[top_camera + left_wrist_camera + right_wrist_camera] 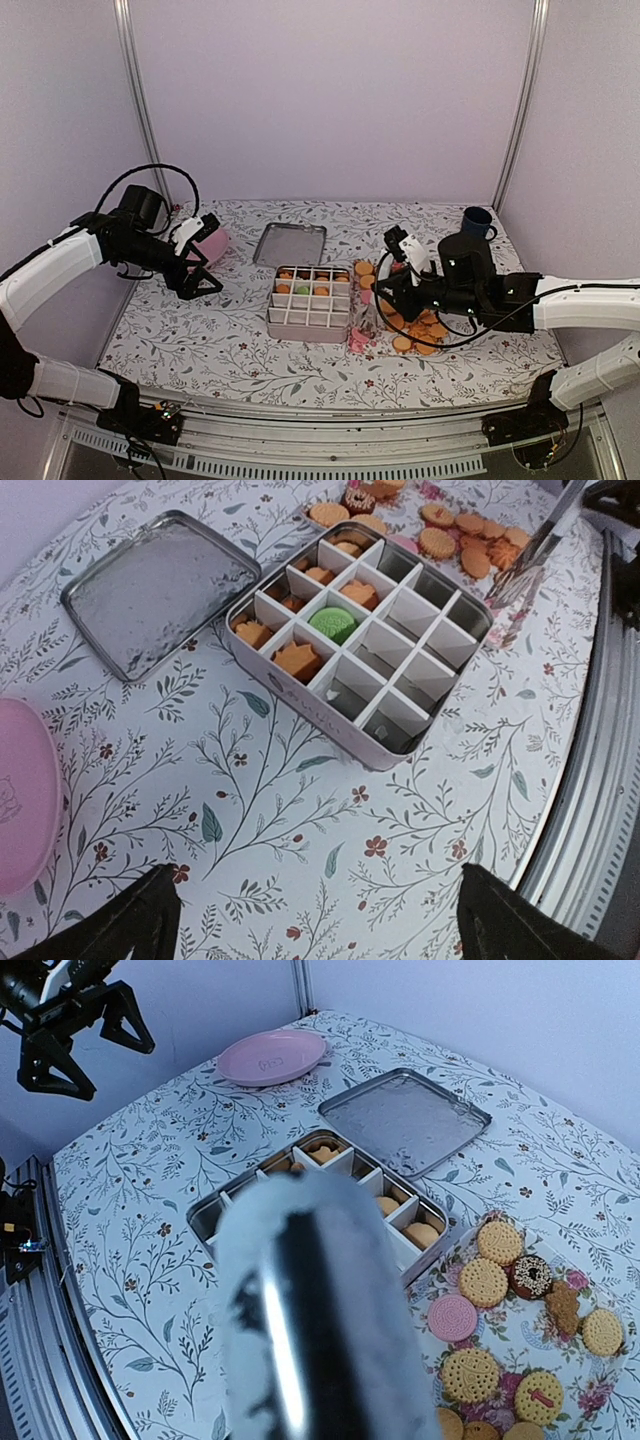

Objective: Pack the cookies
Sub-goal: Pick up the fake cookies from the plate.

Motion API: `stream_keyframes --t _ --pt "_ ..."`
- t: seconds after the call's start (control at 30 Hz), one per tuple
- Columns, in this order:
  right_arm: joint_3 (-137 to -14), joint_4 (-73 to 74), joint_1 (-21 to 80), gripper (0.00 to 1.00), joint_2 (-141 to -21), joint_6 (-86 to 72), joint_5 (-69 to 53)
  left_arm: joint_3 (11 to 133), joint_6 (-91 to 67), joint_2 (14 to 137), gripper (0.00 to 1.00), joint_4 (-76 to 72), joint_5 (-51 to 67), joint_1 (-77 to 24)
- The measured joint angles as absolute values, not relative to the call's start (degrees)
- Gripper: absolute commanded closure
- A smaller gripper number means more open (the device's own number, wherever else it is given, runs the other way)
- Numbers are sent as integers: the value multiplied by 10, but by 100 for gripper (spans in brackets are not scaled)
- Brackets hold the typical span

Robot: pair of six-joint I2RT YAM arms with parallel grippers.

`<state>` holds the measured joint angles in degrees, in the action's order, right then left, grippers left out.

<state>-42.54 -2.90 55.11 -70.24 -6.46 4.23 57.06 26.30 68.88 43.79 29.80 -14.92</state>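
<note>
You're facing a table under a leaf-and-flower cloth (200, 340), boxed in by pale lilac walls (330, 100). The cookies (483, 1282) lie mostly on a flowered plate (512, 1338) at the right, and some fill the far compartments of the divided tin (310, 320). The left gripper (207, 283) hangs with its jaws wide apart, well above the cloth. The right gripper (385, 293) is narrowed onto a shiny metal tool (540, 540).

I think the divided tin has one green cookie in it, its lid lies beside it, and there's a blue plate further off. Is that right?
Not quite: the plate is pink, not blue, as the right wrist view shows. The rest holds: the tin has one green cookie in it, and its lid lies beside it.
</note>
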Motion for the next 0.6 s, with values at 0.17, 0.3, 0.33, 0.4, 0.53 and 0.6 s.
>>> stream_keyframes --t 0.17,0.3,0.33,0.4,0.53,0.6 --pt "-418 -32 551 100 -693 -67 56 571 263 689 6 438 293 -149" --pt "-418 -29 551 100 -674 -65 59 571 260 690 11 441 292 -149" --pt "-418 -28 551 100 -668 -64 59 573 260 692 11 443 293 -149" --pt "-422 -24 551 100 -659 -62 60 577 259 698 11 445 293 -149" --pt "-442 -16 551 100 -651 -52 64 579 258 701 12 445 294 -149" --pt "-456 -13 550 100 -651 -45 67 579 258 701 12 444 294 -149"
